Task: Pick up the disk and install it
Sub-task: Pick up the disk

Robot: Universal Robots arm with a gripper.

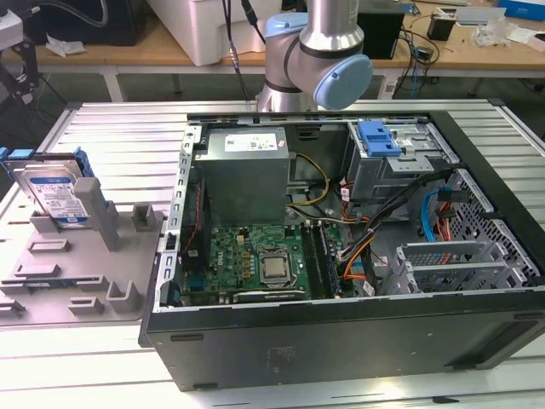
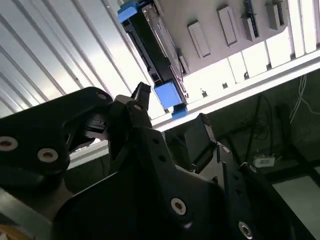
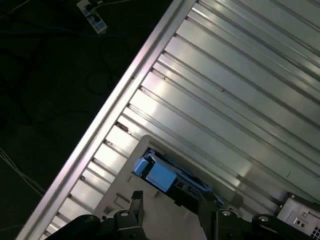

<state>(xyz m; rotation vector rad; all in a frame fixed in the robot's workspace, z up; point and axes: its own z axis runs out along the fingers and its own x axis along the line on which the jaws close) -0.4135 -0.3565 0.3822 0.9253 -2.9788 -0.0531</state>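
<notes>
The disk [image 1: 55,192], silver with a white-and-blue label and a blue bracket, stands on edge in a slot of the grey fixture [image 1: 85,273] at the exterior view's left. My gripper [image 1: 23,77] hangs above it, apart from it. In both wrist views the disk [image 2: 152,50] [image 3: 160,175] is seen edge-on beyond the black fingers. The gripper [image 2: 172,107] [image 3: 177,207] is open, with nothing between its fingers.
An open computer case [image 1: 341,341] lies to the exterior view's right of the fixture. Inside are a grey power-supply box [image 1: 243,170], a green motherboard [image 1: 255,256] and a silver drive cage [image 1: 400,162] with a blue latch [image 1: 379,136]. The ribbed metal table [image 1: 119,136] ends just past the fixture.
</notes>
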